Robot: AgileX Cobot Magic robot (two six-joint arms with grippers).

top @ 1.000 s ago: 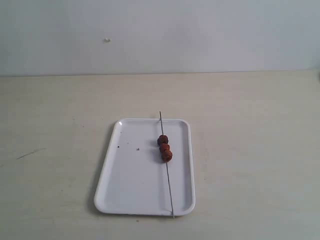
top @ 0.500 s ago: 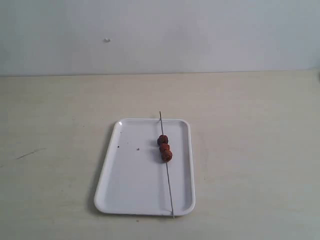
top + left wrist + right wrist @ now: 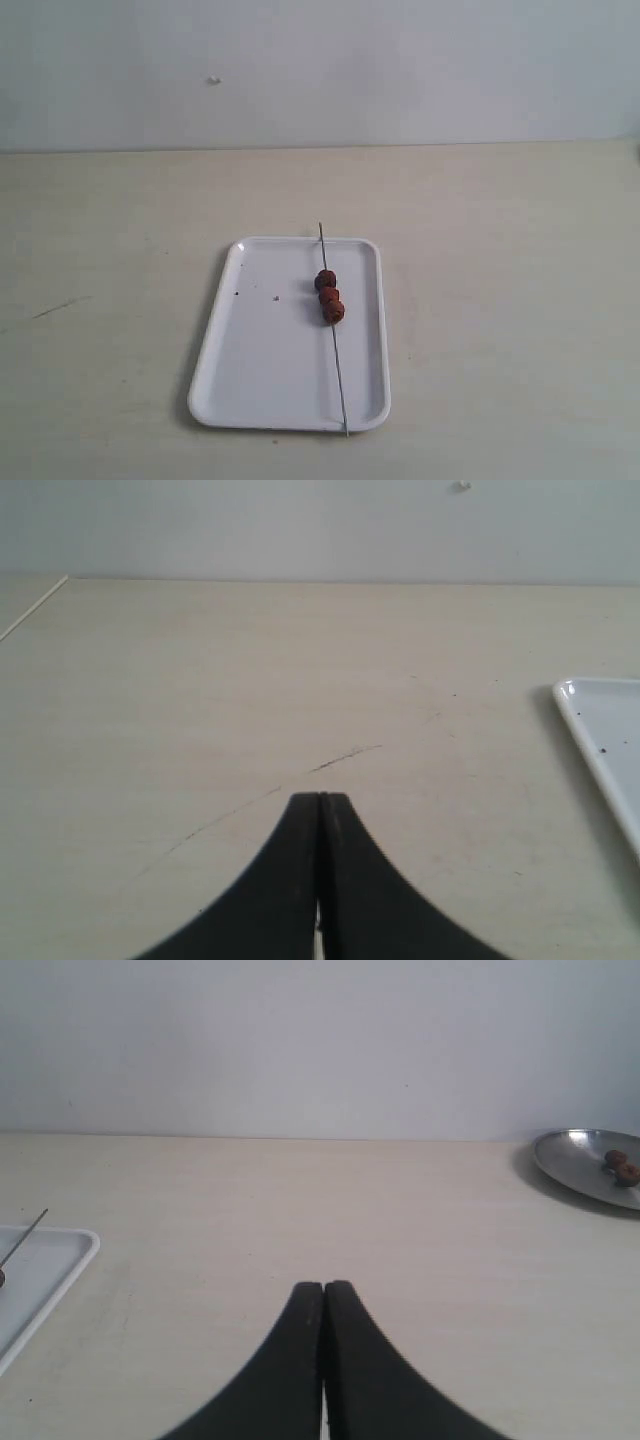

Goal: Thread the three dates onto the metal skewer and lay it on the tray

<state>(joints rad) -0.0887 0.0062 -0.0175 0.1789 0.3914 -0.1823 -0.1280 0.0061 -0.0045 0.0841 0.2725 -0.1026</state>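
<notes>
A: Location of the three dates [image 3: 329, 296]?
B: Threaded on the metal skewer [image 3: 338, 370], which lies along the tray [image 3: 270, 370], right side.
A: Jaws?
B: On the left gripper [image 3: 319, 800] and right gripper [image 3: 323, 1288], clenched together, grasping nothing.

The white tray [image 3: 270, 350] is lying flat between my left gripper [image 3: 319, 798] and my right gripper [image 3: 323, 1285], apart from both. The thin grey skewer [image 3: 337, 365] is resting lengthwise along the tray's side nearer my right gripper, both tips overhanging the rim. Three wrinkled reddish-brown dates [image 3: 329, 296] are sitting threaded on it, touching in a row.
</notes>
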